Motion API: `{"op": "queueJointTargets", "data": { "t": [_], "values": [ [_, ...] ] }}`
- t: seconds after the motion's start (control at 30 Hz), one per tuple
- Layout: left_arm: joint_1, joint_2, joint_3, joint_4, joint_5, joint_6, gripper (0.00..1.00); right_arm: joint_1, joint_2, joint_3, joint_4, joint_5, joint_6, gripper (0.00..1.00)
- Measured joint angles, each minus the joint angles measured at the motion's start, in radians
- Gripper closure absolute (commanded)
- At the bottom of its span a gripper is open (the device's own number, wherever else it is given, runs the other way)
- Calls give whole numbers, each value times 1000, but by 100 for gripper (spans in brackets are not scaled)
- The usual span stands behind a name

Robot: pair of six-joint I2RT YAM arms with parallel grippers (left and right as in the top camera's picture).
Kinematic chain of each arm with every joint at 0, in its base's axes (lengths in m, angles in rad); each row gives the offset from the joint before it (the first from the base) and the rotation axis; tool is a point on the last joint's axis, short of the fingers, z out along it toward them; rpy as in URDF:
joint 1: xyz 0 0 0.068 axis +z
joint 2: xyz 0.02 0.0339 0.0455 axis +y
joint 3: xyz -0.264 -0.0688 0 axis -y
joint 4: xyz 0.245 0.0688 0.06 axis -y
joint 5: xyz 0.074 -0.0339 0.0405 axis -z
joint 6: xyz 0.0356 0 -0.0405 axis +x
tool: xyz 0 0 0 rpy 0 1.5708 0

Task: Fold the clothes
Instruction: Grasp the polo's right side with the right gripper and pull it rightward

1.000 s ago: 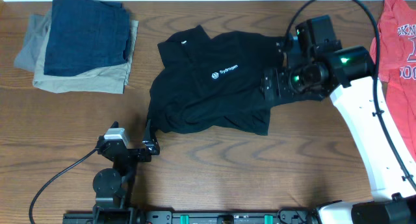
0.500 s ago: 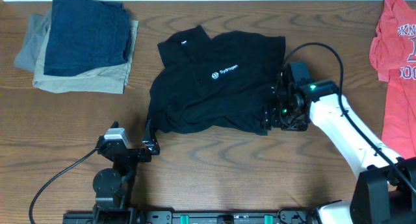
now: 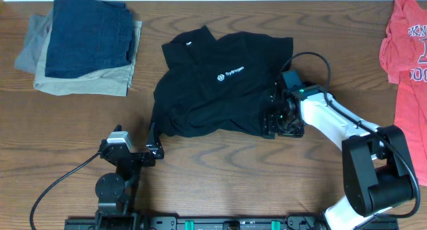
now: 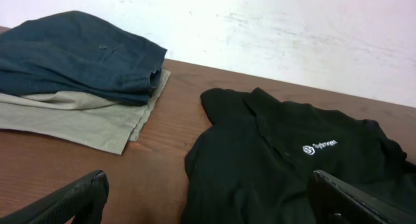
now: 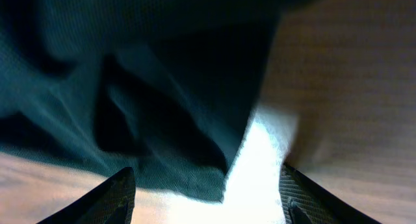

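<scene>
The black collared shirt lies crumpled at the table's middle, white logo up, collar at the upper left. It also shows in the left wrist view and covers the upper left of the right wrist view. My right gripper is open, low at the shirt's lower right corner; in its wrist view the open fingers straddle the fabric's edge. My left gripper is open just below the shirt's lower left edge; its fingers are over bare table beside the shirt.
A stack of folded navy, tan and grey garments sits at the back left, also seen in the left wrist view. A red t-shirt lies along the right edge. Bare wooden table runs along the front.
My right arm came down from above the shirt's right side and moved toward the front to the shirt's lower right corner. The left arm has not moved.
</scene>
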Motion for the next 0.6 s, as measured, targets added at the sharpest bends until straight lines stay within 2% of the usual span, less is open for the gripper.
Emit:
{"op": "queueJointTargets", "data": {
  "t": [0.1, 0.23, 0.3, 0.37, 0.6],
  "values": [
    [0, 1, 0, 0, 0, 0, 2, 8, 6, 4, 4, 16, 9, 46],
    [0, 1, 0, 0, 0, 0, 2, 8, 12, 5, 10, 27, 27, 72],
    [0, 1, 0, 0, 0, 0, 2, 8, 16, 6, 12, 27, 29, 82],
    [0, 1, 0, 0, 0, 0, 2, 8, 19, 6, 13, 28, 36, 98],
    [0, 1, 0, 0, 0, 0, 2, 8, 34, 31, -40, 25, 51, 99]
  ]
}}
